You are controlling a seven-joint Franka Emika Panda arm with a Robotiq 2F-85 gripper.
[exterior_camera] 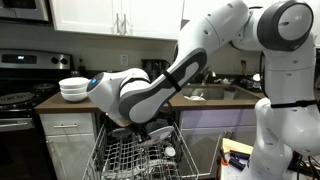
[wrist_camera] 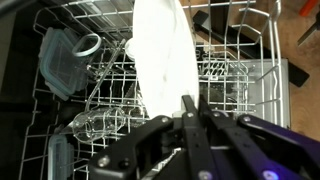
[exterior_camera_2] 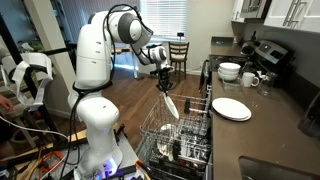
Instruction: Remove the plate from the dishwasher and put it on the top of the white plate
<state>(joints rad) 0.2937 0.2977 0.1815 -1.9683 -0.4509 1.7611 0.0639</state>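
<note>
My jaws clamp the rim of the plate (wrist_camera: 165, 60), held upright so it clears the tines of the dishwasher rack (exterior_camera_2: 185, 135); it hangs just over the rack; white plate (exterior_camera_2: 231, 108) waits right on counter (exterior_camera_2: 272, 138).

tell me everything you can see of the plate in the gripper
The plate is plain white, round, smooth and glossy, ceramic by its look. It stands nearly on edge, slightly tilted, pinched at its rim by the gripper, jaws closed on it. It hangs over the dishwasher rack; whether its lower edge touches the tines is unclear.
</note>
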